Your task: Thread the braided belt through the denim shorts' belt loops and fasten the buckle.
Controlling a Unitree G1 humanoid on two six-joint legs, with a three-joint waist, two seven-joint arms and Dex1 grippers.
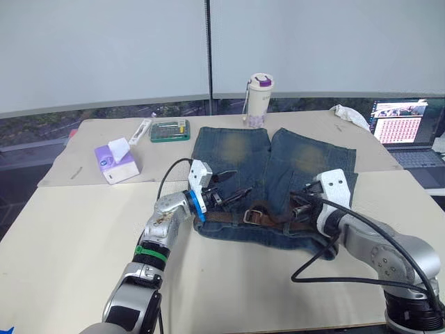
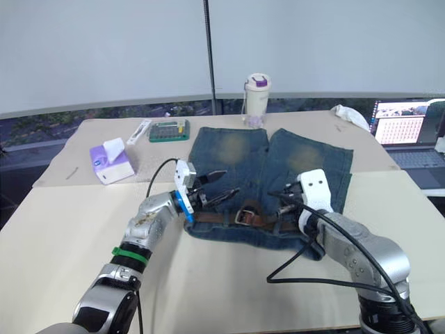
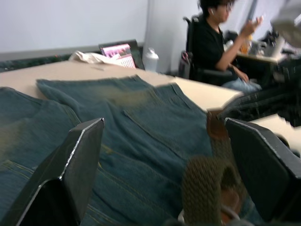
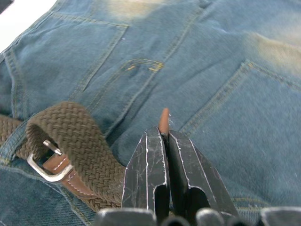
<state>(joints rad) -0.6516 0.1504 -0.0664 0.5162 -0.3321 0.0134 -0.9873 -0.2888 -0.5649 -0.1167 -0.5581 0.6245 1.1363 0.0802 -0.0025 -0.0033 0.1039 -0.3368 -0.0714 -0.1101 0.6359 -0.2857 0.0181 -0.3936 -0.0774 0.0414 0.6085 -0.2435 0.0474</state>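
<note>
Head stereo pair is aimed forward and down from above the near table edge; the denim shorts (image 1: pixel 271 177) are centred, seen from a moderate distance, and the same scene is shared by both eyes with a slight sideways offset. Left wrist view is set low and close over the shorts, facing across them toward a seated person (image 3: pixel 214 40). Right wrist view is angled steeply down at the shorts, very close, beside the buckle (image 4: pixel 44 165).

An office: a laptop (image 1: pixel 407 132) on the table (image 1: pixel 69 229), a seated person (image 3: pixel 218 42) at a desk behind.
</note>
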